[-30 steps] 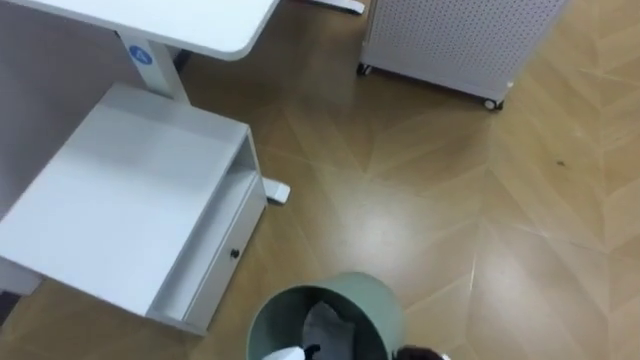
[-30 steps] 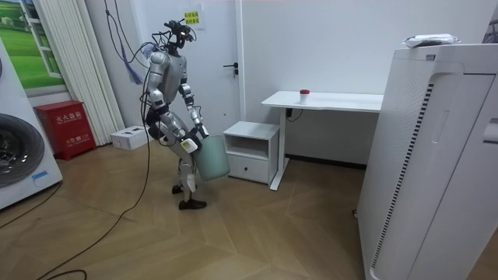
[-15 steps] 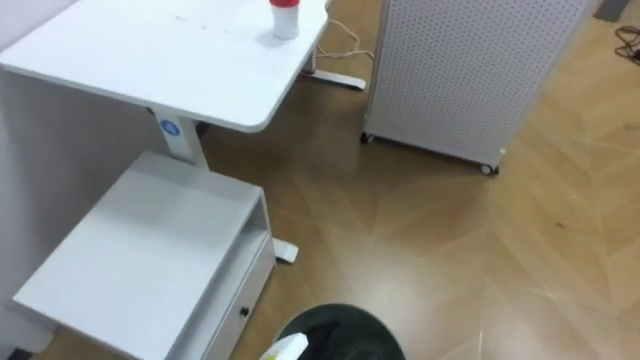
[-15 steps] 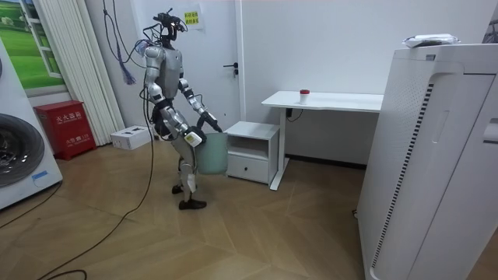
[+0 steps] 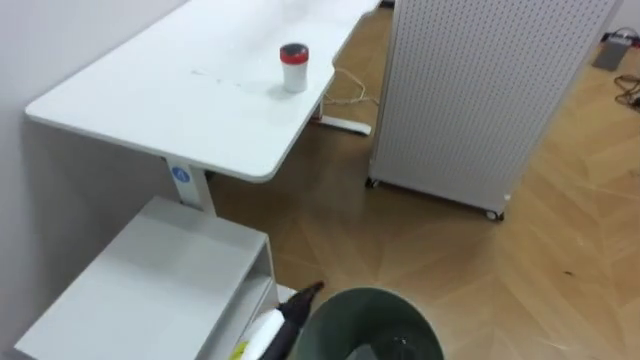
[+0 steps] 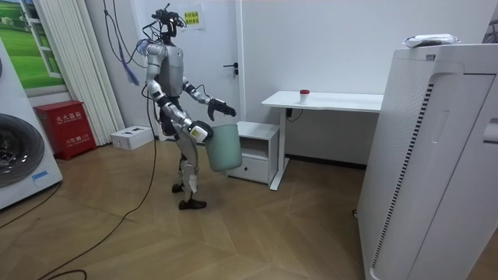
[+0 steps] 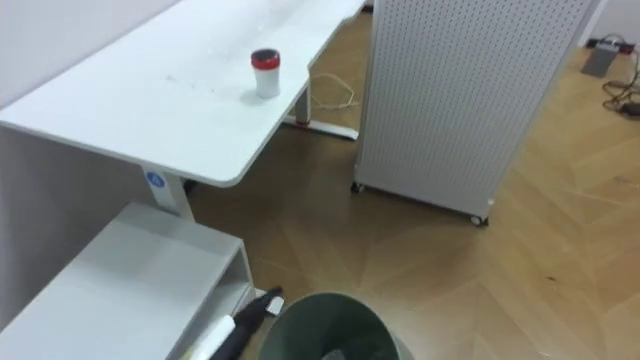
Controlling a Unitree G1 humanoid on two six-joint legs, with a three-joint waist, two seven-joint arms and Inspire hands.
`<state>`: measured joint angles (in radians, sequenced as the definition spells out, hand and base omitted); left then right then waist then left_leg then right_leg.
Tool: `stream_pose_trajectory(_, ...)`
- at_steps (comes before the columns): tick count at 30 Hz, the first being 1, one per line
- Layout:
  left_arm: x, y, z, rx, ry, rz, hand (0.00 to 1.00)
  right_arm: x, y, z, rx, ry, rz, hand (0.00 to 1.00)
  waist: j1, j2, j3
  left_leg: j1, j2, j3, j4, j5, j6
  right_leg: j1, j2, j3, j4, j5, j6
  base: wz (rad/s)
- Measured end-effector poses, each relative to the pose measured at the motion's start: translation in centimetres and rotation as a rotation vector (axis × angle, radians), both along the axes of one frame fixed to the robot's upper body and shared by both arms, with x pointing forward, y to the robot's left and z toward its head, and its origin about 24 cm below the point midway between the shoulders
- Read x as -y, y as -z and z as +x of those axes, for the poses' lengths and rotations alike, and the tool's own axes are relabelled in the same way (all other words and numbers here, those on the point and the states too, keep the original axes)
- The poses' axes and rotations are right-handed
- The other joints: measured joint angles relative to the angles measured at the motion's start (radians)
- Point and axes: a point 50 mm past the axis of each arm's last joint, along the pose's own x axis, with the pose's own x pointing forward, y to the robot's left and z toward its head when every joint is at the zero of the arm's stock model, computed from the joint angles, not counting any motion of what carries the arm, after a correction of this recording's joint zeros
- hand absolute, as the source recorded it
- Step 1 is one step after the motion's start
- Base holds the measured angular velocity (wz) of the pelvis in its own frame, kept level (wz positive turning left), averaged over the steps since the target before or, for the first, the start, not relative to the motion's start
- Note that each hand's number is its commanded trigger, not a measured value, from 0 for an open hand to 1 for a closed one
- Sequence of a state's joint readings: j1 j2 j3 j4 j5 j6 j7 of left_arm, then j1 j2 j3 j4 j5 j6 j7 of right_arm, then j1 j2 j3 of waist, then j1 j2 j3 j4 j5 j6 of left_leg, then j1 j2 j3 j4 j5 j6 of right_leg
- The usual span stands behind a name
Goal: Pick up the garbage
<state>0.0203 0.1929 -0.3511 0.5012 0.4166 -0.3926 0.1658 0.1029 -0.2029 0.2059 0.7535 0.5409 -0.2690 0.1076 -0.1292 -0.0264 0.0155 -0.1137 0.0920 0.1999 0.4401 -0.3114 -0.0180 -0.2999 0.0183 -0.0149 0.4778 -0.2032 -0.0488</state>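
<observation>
A green waste bin (image 5: 372, 322) hangs off the floor in front of me, its open mouth at the bottom of the eye views (image 7: 325, 328). Something pale lies inside it. In the room view the bin (image 6: 225, 146) is at waist height, tilted. My right hand (image 6: 198, 131) is at its rim on the side nearest me and holds it up. My left hand (image 5: 287, 318) reaches forward along the bin's left rim with straight fingers; in the room view this left hand (image 6: 221, 109) is just above the bin.
I stand by a white desk (image 5: 200, 110) with a small red-lidded cup (image 5: 293, 68) on it. A low white cabinet (image 5: 150, 290) is under the desk's end. A perforated white unit on casters (image 5: 480, 90) stands to the right, wood floor (image 5: 540, 260) before it.
I have straightened up and raised the bin from beside my leg to waist height. My left arm has come forward to the rim. The eye views have tilted up onto the desk.
</observation>
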Motion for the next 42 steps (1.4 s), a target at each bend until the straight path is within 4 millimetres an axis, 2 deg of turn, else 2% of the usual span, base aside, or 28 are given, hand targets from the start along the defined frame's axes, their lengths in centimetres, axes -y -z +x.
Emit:
stream_pose_trajectory(4,-1.0,-0.7,-0.1,0.04,-0.075,-0.041,0.0,0.2,-0.1,-0.5,0.005,0.016,0.0,1.0,0.001,-0.006,-0.0042,0.048,-0.002,-0.017,-0.047,0.007,-0.013,0.031,0.008,0.015,-0.023,0.006,-0.004,-0.15)
stream_pose_trajectory(8,-1.7,-1.4,0.2,0.085,-0.112,-0.054,0.0,0.5,0.0,-0.9,-0.004,0.016,-0.025,1.0,0.013,-0.01,-0.0044,0.095,-0.005,-0.014,-0.092,0.01,-0.017,0.054,0.02,0.042,-0.035,0.01,-0.002,-0.18)
stream_pose_trajectory(10,-1.7,-2.0,0.5,0.113,-0.129,-0.082,0.0,0.8,0.0,-1.3,-0.011,0.031,-0.029,1.0,0.025,-0.01,-0.0058,0.112,-0.009,-0.019,-0.103,0.01,-0.018,0.065,0.025,0.048,-0.043,0.013,0.001,-0.19)
stream_pose_trajectory(12,-2.0,-3.0,0.8,0.164,-0.167,-0.135,0.0,1.0,-0.2,-1.7,-0.001,0.059,-0.034,1.0,0.045,-0.01,-0.0059,0.138,-0.015,-0.02,-0.118,0.01,-0.018,0.074,0.033,0.077,-0.046,0.016,0.006,-0.38)
stream_pose_trajectory(15,-2.7,-3.8,1.1,0.214,-0.233,-0.176,0.0,1.1,-0.5,-1.8,0.011,0.07,-0.04,1.0,0.05,-0.008,-0.0069,0.155,-0.025,-0.02,-0.135,0.01,-0.018,0.075,0.036,0.101,-0.048,0.021,0.014,-0.28)
stream_pose_trajectory(18,-3.6,-4.1,1.2,0.237,-0.289,-0.186,0.0,1.3,-0.5,-1.8,0.013,0.088,-0.044,1.0,0.049,-0.002,-0.0082,0.155,-0.028,-0.006,-0.138,0.01,-0.018,0.075,0.038,0.117,-0.066,0.038,0.023,-0.18)
stream_pose_trajectory(24,-4.9,-4.9,1.5,0.299,-0.398,-0.219,0.0,1.4,-0.4,-1.9,0.003,0.112,-0.041,1.0,0.062,0.003,-0.0089,0.162,-0.027,0.06,-0.145,0.004,-0.006,0.07,0.04,0.123,-0.103,0.079,0.035,-0.3)
stream_pose_trajectory(26,-5.0,-5.3,1.6,0.322,-0.417,-0.228,0.0,1.4,-0.4,-1.9,0.001,0.113,-0.041,1.0,0.077,0.008,-0.0096,0.177,-0.028,0.077,-0.169,-0.002,0.007,0.069,0.044,0.118,-0.117,0.095,0.037,-0.44)
stream_pose_trajectory(30,-6.0,-6.1,1.7,0.386,-0.474,-0.236,0.0,1.2,-0.4,-1.9,0.003,0.094,-0.036,1.0,0.1,0.011,-0.0106,0.197,-0.032,0.095,-0.2,-0.004,0.016,0.073,0.036,0.039,-0.139,0.128,0.023,-0.44)
stream_pose_trajectory(37,-6.5,-6.3,1.6,0.412,-0.502,-0.231,0.0,1.2,-0.4,-1.8,0.003,0.058,-0.066,1.0,0.098,0.012,-0.0098,0.197,-0.031,0.096,-0.203,-0.001,0.019,0.072,0.036,0.025,-0.153,0.132,0.022,-0.04)
stream_pose_trajectory(40,-6.7,-6.3,1.5,0.417,-0.524,-0.229,0.0,1.2,-0.4,-1.9,0.002,0.05,-0.078,1.0,0.103,0.013,-0.0094,0.204,-0.03,0.096,-0.202,-0.001,0.019,0.075,0.033,-0.006,-0.155,0.132,0.018,-0.05)
stream_pose_trajectory(42,-6.9,-6.1,1.2,0.413,-0.536,-0.229,0.0,1.2,-0.4,-1.9,0.001,0.051,-0.077,1.0,0.106,0.014,-0.0079,0.215,-0.024,0.095,-0.202,-0.001,0.019,0.088,0.031,-0.042,-0.162,0.132,0.01,-0.1)
